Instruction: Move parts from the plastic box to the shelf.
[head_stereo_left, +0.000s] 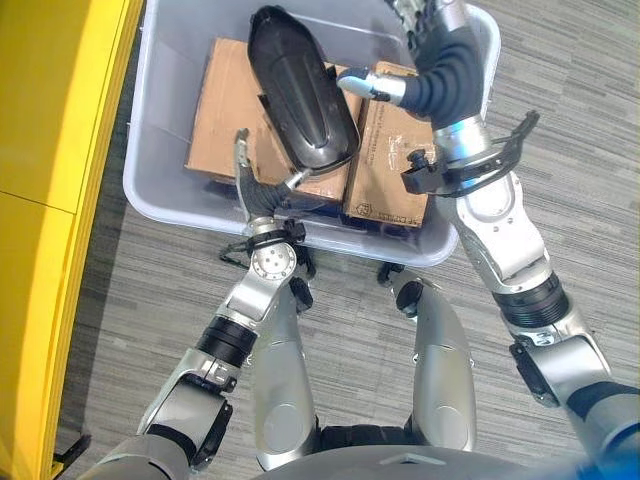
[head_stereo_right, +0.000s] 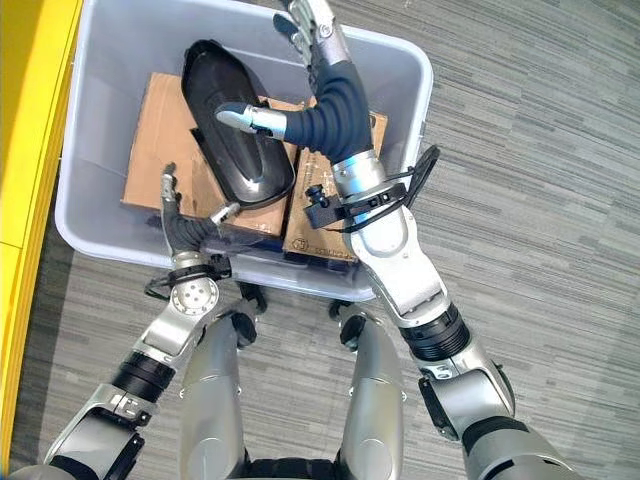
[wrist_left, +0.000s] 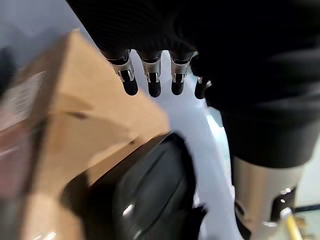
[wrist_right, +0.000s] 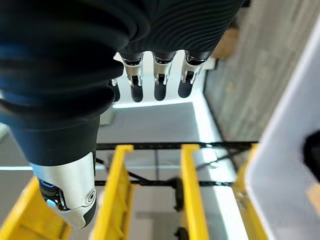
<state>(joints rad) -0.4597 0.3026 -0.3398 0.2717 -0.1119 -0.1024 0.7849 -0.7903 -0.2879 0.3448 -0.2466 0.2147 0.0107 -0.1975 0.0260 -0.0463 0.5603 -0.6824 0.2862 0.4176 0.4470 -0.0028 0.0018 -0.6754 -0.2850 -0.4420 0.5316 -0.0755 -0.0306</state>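
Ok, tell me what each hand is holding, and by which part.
Nothing is gripped. The left hand and right hand reach open into the plastic box, either side of the black part.

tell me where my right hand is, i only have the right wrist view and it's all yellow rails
Observer: Your right hand is out over the plastic box, fingers straight and pointing past its far rim.
Operator: anything under it to grab
Observer: Yes, a black oblong part lies on top of the cardboard boxes in the box; your thumb reaches out over it.
Operator: and the left hand
Observer: The left hand is at the box's near wall, by the near end of the black part, open and holding nothing.
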